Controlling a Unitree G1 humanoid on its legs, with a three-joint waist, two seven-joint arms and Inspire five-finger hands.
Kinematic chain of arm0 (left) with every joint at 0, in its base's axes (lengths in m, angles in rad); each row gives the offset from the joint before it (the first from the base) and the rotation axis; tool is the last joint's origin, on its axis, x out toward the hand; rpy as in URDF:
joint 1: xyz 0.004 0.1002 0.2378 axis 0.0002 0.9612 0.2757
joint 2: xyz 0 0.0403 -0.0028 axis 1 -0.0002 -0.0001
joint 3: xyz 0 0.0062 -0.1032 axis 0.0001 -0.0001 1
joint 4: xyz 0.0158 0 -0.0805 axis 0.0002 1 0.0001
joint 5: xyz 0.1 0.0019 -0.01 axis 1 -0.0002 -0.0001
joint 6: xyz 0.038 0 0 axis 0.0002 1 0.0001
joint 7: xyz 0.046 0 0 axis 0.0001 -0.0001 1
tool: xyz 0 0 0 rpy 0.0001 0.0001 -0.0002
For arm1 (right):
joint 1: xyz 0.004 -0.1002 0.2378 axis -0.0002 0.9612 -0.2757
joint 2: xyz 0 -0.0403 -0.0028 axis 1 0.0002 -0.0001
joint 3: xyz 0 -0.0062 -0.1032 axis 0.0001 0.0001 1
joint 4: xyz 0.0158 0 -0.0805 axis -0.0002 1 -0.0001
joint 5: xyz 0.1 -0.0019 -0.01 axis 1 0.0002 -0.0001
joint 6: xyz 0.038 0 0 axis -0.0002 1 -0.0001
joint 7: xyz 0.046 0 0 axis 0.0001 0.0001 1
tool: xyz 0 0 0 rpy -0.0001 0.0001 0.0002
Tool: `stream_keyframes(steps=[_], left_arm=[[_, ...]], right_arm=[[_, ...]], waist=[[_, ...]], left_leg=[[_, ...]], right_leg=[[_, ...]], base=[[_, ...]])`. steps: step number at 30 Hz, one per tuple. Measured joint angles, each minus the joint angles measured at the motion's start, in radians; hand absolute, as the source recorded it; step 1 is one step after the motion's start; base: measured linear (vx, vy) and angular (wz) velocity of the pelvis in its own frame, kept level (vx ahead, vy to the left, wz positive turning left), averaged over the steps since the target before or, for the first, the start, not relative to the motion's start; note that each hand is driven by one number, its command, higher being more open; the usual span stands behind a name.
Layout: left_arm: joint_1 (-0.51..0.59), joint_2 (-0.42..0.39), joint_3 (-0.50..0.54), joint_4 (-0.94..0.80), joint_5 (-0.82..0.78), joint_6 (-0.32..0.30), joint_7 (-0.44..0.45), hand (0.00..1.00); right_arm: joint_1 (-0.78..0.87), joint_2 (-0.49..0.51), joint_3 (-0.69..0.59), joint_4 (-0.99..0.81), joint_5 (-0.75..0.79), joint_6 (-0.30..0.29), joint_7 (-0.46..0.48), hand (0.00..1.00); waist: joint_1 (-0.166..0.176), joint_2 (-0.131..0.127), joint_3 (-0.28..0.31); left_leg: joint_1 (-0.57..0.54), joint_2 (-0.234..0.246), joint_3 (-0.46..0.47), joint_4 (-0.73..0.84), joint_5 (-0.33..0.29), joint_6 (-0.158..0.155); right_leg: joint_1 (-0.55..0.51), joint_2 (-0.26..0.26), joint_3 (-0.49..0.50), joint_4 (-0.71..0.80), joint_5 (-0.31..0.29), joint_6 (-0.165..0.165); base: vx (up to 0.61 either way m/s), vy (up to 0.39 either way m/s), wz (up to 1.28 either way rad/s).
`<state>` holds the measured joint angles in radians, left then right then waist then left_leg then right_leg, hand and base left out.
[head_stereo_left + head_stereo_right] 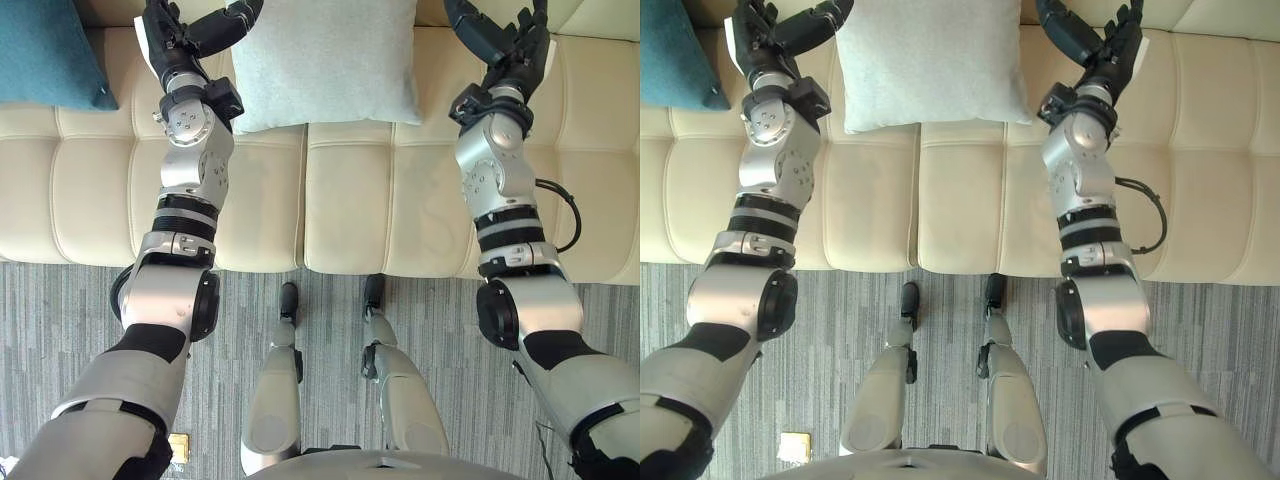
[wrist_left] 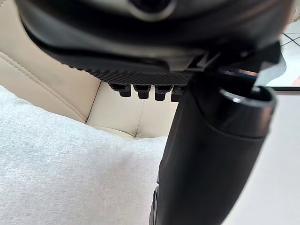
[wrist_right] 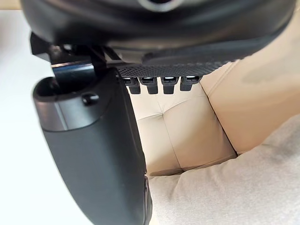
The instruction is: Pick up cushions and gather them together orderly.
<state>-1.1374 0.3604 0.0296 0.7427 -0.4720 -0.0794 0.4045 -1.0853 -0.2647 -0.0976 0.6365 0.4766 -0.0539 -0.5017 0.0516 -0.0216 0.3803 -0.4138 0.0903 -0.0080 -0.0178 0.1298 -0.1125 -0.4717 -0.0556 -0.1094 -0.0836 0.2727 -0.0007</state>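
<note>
Pale grey cushion [image 1: 325,60] rests on cream sofa [image 1: 350,200], between the hands. Left hand [image 1: 185,40] is just beside its left edge and right hand [image 1: 510,45] near its right. Both are released, grasping nothing. Teal cushion [image 1: 45,50] lies further left.

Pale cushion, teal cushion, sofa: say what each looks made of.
Pale cushion: woven fabric, matte, with a fine heathered weave in the wrist view. Teal cushion: likely similar matte cloth. Sofa: cream leather or faux leather, smooth with slight sheen and stitched tufted panels.
</note>
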Motion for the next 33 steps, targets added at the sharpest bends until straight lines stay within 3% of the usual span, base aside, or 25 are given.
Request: stream_keyframes(steps=[2, 5, 7, 9, 11, 12, 14, 19, 20, 27, 33], left_arm=[[0.053, 0.002, 0.004, -0.053, 0.0, -0.003, 0.001, 1.0], [0.246, -0.025, 0.027, -0.208, 0.008, -0.021, 0.002, 1.0], [0.446, -0.102, 0.034, -0.302, 0.049, -0.029, 0.001, 1.0], [0.548, -0.15, 0.033, -0.33, 0.072, -0.029, -0.007, 1.0], [0.752, -0.235, 0.026, -0.363, 0.123, -0.027, -0.034, 1.0], [0.758, -0.238, 0.026, -0.365, 0.125, -0.027, -0.035, 1.0], [0.94, -0.287, 0.01, -0.374, 0.175, -0.018, -0.086, 1.0], [1.148, -0.316, -0.003, -0.367, 0.235, -0.013, -0.153, 1.0], [1.197, -0.317, -0.002, -0.323, 0.269, -0.01, -0.18, 1.0], [1.25, -0.325, 0.038, -0.03, 0.371, 0.002, -0.243, 1.0], [1.251, -0.328, 0.08, 0.139, 0.456, 0.018, -0.252, 1.0]], right_arm=[[0.067, 0.0, 0.0, -0.079, 0.0, -0.003, 0.007, 1.0], [0.25, -0.002, -0.003, -0.238, -0.003, -0.017, 0.029, 1.0], [0.463, 0.023, -0.037, -0.347, -0.016, -0.029, 0.062, 1.0], [0.575, 0.056, -0.06, -0.398, -0.032, -0.034, 0.075, 1.0], [0.791, 0.118, -0.078, -0.471, -0.091, -0.038, 0.113, 1.0], [0.797, 0.12, -0.078, -0.473, -0.093, -0.039, 0.114, 1.0], [0.996, 0.161, -0.079, -0.49, -0.171, -0.038, 0.17, 1.0], [1.227, 0.2, -0.079, -0.455, -0.293, -0.037, 0.237, 1.0], [1.27, 0.206, -0.078, -0.38, -0.33, -0.035, 0.257, 1.0], [1.298, 0.237, -0.078, -0.021, -0.425, -0.002, 0.324, 1.0], [1.299, 0.264, -0.09, 0.174, -0.441, 0.019, 0.345, 1.0]], waist=[[-0.001, 0.0, 0.0], [0.0, 0.0, 0.0], [0.005, 0.0, -0.001], [0.007, 0.0, -0.002], [0.007, 0.002, -0.009], [0.007, 0.002, -0.009], [0.007, 0.008, -0.043], [0.008, 0.033, -0.128], [0.007, 0.038, -0.182], [0.005, 0.033, -0.304], [0.004, 0.014, -0.341]], left_leg=[[0.002, 0.0, 0.002, 0.0, 0.0, 0.0], [0.021, 0.0, 0.008, 0.002, -0.005, 0.002], [0.051, 0.005, 0.012, 0.031, -0.037, 0.006], [0.068, 0.006, 0.018, 0.054, -0.059, 0.007], [0.098, 0.01, 0.025, 0.099, -0.103, 0.015], [0.098, 0.011, 0.025, 0.1, -0.104, 0.015], [0.124, 0.022, 0.028, 0.114, -0.124, 0.011], [0.188, 0.038, 0.032, 0.115, -0.147, 0.005], [0.211, 0.043, 0.032, 0.113, -0.153, -0.001], [0.306, 0.041, 0.045, 0.098, -0.182, 0.009], [0.362, 0.034, 0.067, 0.092, -0.197, 0.014]], right_leg=[[0.0, 0.0, 0.003, 0.0, 0.0, 0.0], [0.016, 0.0, 0.011, 0.0, 0.0, 0.001], [0.058, 0.005, 0.017, 0.0, -0.005, 0.004], [0.084, 0.006, 0.025, 0.0, -0.014, 0.01], [0.131, 0.009, 0.032, 0.0, -0.037, 0.015], [0.131, 0.009, 0.033, 0.0, -0.037, 0.015], [0.163, 0.017, 0.034, 0.0, -0.052, 0.008], [0.226, 0.031, 0.028, 0.0, -0.076, 0.012], [0.251, 0.034, 0.024, 0.0, -0.089, 0.014], [0.321, 0.028, 0.025, 0.031, -0.136, 0.028], [0.372, 0.019, 0.041, 0.03, -0.147, 0.04]], base=[[0.06, 0.052, -0.05], [0.07, 0.057, -0.09], [0.06, 0.053, -0.11], [0.05, 0.059, -0.11], [0.04, 0.052, -0.14], [0.04, 0.027, -0.11], [0.06, 0.027, -0.08], [0.08, 0.029, -0.04], [0.09, 0.035, -0.01], [0.07, 0.052, -0.02], [0.03, 0.056, -0.09]])
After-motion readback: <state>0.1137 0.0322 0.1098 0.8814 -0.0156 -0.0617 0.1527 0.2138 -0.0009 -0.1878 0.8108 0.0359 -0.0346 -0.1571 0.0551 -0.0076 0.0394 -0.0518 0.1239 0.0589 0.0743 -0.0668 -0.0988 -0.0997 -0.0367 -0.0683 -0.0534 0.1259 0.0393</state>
